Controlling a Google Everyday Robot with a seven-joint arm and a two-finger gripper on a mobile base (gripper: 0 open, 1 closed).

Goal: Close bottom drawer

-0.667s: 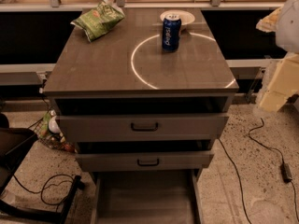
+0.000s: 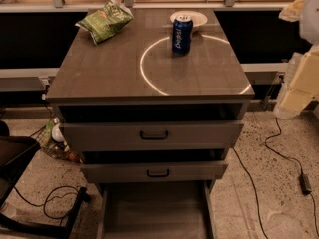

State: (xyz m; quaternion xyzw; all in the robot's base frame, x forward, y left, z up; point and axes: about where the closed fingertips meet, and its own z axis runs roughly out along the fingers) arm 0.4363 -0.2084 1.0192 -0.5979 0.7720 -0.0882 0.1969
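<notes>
1. Speckled terrazzo floor carries a grey three-drawer table; its long plain grey bottom drawer stands pulled far out, tray running toward the camera, front panel below the frame
2. Cream-coloured gripper hangs at the right edge, well above and right of that tray; released or clenched, I cannot tell
3. Closing likely means pushing straight back into the table

The gripper hangs right of the cabinet, bottom drawer open.
</notes>
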